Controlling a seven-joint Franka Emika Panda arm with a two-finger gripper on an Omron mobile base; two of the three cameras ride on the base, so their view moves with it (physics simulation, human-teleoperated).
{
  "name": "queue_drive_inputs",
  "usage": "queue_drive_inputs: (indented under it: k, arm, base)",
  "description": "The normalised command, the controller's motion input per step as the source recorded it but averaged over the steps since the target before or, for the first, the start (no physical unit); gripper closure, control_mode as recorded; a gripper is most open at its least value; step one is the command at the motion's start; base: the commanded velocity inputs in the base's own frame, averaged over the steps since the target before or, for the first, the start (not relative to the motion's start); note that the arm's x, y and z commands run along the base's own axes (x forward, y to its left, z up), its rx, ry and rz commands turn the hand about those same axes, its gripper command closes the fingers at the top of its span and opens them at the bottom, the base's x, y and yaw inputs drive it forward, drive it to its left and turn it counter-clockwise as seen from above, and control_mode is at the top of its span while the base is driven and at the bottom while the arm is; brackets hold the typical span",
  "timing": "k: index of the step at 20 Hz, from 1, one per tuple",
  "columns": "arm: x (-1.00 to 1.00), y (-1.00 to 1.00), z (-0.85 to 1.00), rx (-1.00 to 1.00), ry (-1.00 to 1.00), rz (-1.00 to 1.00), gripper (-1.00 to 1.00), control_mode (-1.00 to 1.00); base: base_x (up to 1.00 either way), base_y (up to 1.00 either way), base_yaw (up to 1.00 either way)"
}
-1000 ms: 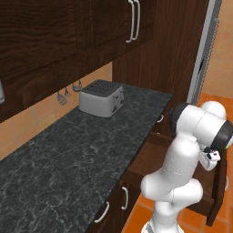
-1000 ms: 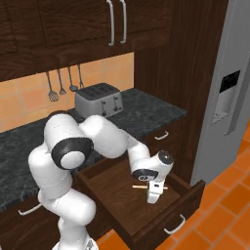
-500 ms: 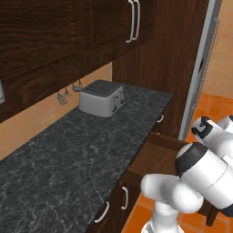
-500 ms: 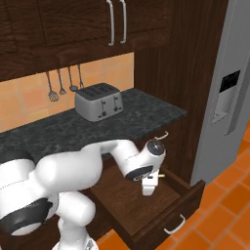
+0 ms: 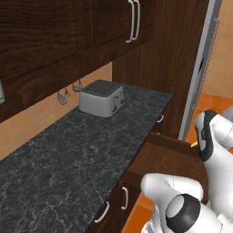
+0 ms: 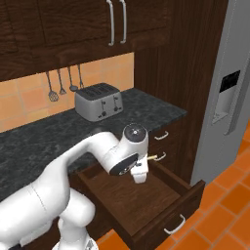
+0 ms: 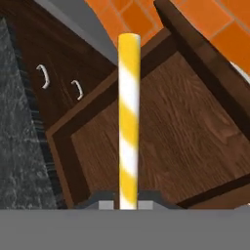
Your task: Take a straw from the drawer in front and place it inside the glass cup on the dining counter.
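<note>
Since a second back, my arm has swung up and over: the wrist that hung low inside the drawer now sits higher, above its back part, and the elbow has dropped toward the base. Fridge stands at right in the right base view, grey, with a dispenser panel. Dark wood cupboards run overhead. Black speckled countertop stretches along the wall and carries a silver toaster, with utensils hanging on the orange tiles behind it. Drawer is pulled fully out over the orange tile floor, its dark wood bottom bare, its curved silver handle on the front. Two smaller drawer handles show on the cabinet face in the hand view. My gripper hangs above the rear half of the drawer, jaws clamped on the straw. Hand view shows it as yellow with white stripes, rising straight from between the finger tips, lifted clear of the drawer floor. In the right base view one pale end sticks out sideways by the wrist.
</note>
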Motion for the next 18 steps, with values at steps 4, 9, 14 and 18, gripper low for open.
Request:
queue_drive_inputs:
  k: [4,9,14,18]
  arm:
    - [-0.36,0.27,0.97,-0.15,-0.21,0.16,1.0,-1.0]
    - [-0.36,0.26,0.86,-0.13,-0.19,0.17,1.0,-1.0]
    - [-0.25,0.27,0.86,-0.08,-0.08,0.15,1.0,-1.0]
    - [-0.22,0.25,0.71,-0.08,0.0,0.05,1.0,-1.0]
  base:
    - [0.0,0.0,0.0]
    - [0.0,0.0,0.0]
    - [0.0,0.0,0.0]
    - [0.0,0.0,0.0]
